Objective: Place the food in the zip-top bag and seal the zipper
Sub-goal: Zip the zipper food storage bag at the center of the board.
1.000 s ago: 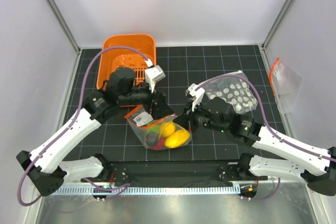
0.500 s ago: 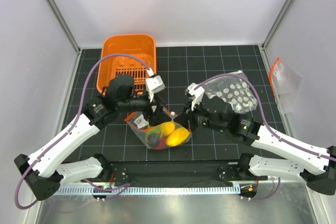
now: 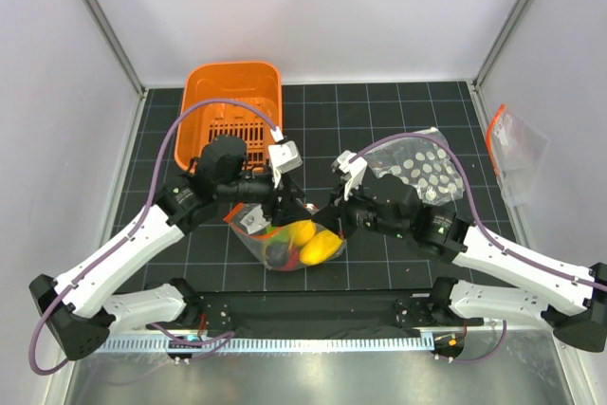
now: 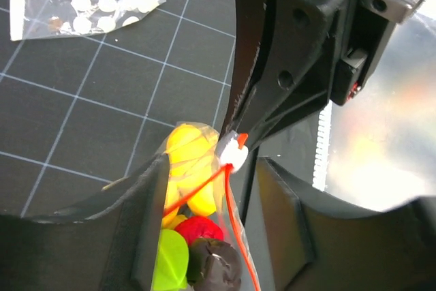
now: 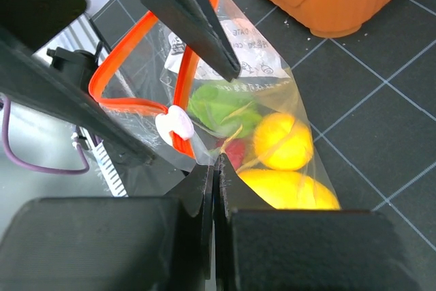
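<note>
The zip-top bag (image 3: 285, 239) hangs from my right gripper over the black mat with the food (image 3: 313, 246) inside it. The left wrist view shows yellow pieces (image 4: 191, 151), a red one (image 4: 199, 228), a green one (image 4: 170, 264) and a dark purple one (image 4: 214, 267). The orange-red zipper (image 5: 112, 66) gapes in a loop, and its white slider (image 5: 175, 124) sits at one end. My left gripper (image 4: 214, 182) is open, one finger on each side of the bag's mouth. My right gripper (image 5: 216, 168) is shut on the bag's clear film beside the slider.
An orange basket (image 3: 232, 92) stands at the back left behind the left arm. A clear bag printed with white dots (image 3: 422, 168) lies at the right under the right arm's cable. Another clear pouch (image 3: 512, 149) hangs at the right wall.
My left gripper has moved a little nearer, down over the bag's mouth. The right gripper and the bag have stayed where they were.
</note>
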`<state>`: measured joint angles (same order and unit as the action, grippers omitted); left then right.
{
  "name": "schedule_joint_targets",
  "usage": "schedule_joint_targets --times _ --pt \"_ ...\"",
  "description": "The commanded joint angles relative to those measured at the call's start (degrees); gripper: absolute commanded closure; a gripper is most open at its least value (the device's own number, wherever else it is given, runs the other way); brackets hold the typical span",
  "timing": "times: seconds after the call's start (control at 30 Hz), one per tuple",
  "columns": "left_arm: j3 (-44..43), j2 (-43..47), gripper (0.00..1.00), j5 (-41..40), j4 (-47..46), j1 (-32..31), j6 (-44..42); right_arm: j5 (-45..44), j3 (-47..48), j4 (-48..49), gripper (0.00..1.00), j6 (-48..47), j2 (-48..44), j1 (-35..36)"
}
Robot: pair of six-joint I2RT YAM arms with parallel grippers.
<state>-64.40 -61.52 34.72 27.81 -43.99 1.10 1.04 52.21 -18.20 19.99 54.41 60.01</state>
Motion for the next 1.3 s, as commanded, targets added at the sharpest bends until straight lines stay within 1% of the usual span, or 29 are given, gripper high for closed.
schedule_joint_targets --times 0.0,0.03,0.07,0.13,0.17,0.2,0.3,0.33,0.37,0.43,0.53,0.57,0.6,0.67,0.7,0.73,0.8,0.83,0.87,0.93,1.2,1.27 --pt "-1.8 -0.6 0.46 2.0 -3.5 -0.2 -0.8 1.8 0.8 4.0 0.99 0.7 0.0 0.2" --pt "-2.0 -1.0 0.49 2.2 -3.5 -0.3 -0.8 1.9 0.8 4.0 0.99 0.6 -0.1 0.2" --pt "-2.1 -1.1 0.56 2.4 -3.5 -0.2 -0.8 2.0 0.8 4.0 0.99 0.7 0.0 0.1" --pt "-2.4 -1.2 0.62 2.7 -3.6 -0.2 -0.8 2.1 0.9 4.0 0.99 0.7 0.2 0.2" --pt "-2.4 -1.2 0.72 2.8 -3.7 -0.2 -0.8 2.2 1.0 4.0 0.99 0.7 0.3 0.2" --pt "-2.4 -1.2 0.74 2.8 -3.7 -0.2 -0.8 2.2 1.0 4.0 0.99 0.7 0.3 0.2" --pt "-2.2 -0.6 0.75 3.3 -4.3 -0.2 -0.8 2.4 1.0 4.0 0.99 0.7 0.6 0.2" --pt "-2.0 -0.4 0.73 3.7 -4.8 -0.2 -0.6 2.5 0.9 4.0 0.99 0.8 0.8 0.2" --pt "-2.0 -0.3 0.66 3.8 -5.0 -0.2 -0.5 2.6 1.0 4.0 0.99 0.8 1.0 0.2" --pt "-1.9 0.1 0.63 4.8 -5.3 -0.2 -0.3 2.7 1.0 4.0 0.99 0.8 1.2 0.1" --pt "-1.8 0.2 0.75 5.5 -5.5 -0.2 -0.4 2.9 1.0 4.3 0.99 0.8 1.2 0.2" --pt "-1.6 0.3 0.85 6.0 -5.5 -0.2 -0.4 2.9 1.0 4.6 0.99 1.0 1.2 0.2" --pt "-1.6 0.3 0.90 6.0 -5.5 -0.2 -0.4 2.9 1.0 4.4 0.99 1.0 1.2 0.2" --pt "-1.3 0.3 0.98 5.7 -5.4 -0.2 -0.4 2.7 1.1 4.5 0.99 1.0 1.1 0.2" --pt "-1.2 0.5 0.99 5.4 -5.3 -0.2 -0.3 2.6 1.1 4.3 0.99 0.9 1.0 0.2" --pt "-1.1 0.6 0.99 5.1 -5.3 -0.2 -0.3 2.5 1.1 4.3 0.99 1.0 1.0 0.2" --pt "-0.9 0.8 0.93 4.7 -5.2 -0.2 -0.3 2.2 1.2 4.2 0.99 1.0 1.0 0.2" --pt "-0.8 1.1 0.88 4.4 -5.2 -0.2 -0.2 2.1 1.1 4.2 0.99 1.0 1.0 0.2" --pt "-0.7 1.3 0.80 4.4 -5.2 -0.2 -0.2 2.0 1.1 4.1 0.99 1.0 0.9 0.2" --pt "-0.4 1.9 0.74 4.0 -5.2 -0.2 -0.2 2.0 1.0 4.0 0.99 1.0 0.7 0.2" --pt "0.6 2.9 0.67 3.5 -4.6 -0.2 -0.3 2.0 1.1 4.2 0.99 0.9 0.8 0.2" --pt "0.9 3.2 0.62 3.2 -4.7 -0.2 -0.3 2.1 1.2 4.2 0.99 0.9 0.8 0.2"
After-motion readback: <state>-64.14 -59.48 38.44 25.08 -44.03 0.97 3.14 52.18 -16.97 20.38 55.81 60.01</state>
